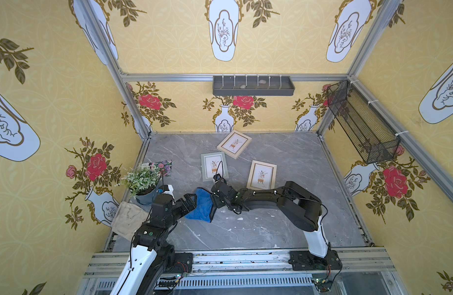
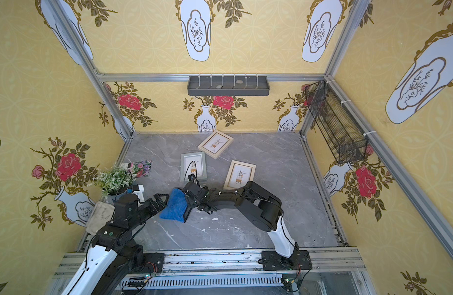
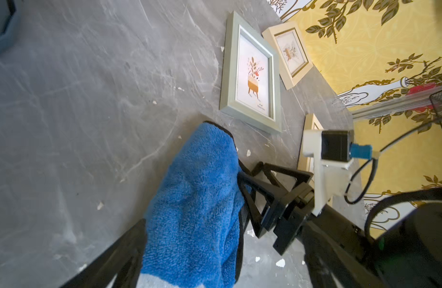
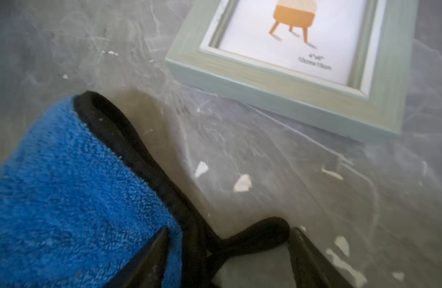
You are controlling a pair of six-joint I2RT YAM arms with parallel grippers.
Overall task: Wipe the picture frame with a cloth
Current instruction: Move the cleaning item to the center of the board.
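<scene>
The bright-blue cloth [image 1: 201, 208] [image 2: 175, 207] with black trim lies folded between my two grippers at the front middle of the table. My left gripper [image 1: 192, 203] [image 3: 190, 274] is open above the table with nothing between its jaws; both fingers show. My right gripper [image 1: 213, 204] [image 4: 229, 261] is open, its jaws straddling the cloth's [image 4: 65, 187] black edge and loop, with bare table showing in the gap. The grey-green picture frame [image 1: 214, 166] [image 3: 252, 72] [image 4: 302, 74] lies flat just beyond the cloth.
Two cream frames [image 1: 234, 143] [image 1: 262, 175] lie further back and right. A potted plant [image 1: 143, 180], a floral card [image 1: 162, 166] and an off-white cloth [image 1: 128, 217] sit at the left edge. A wire basket [image 1: 360, 122] hangs on the right wall, a grey shelf [image 1: 253, 85] on the back wall.
</scene>
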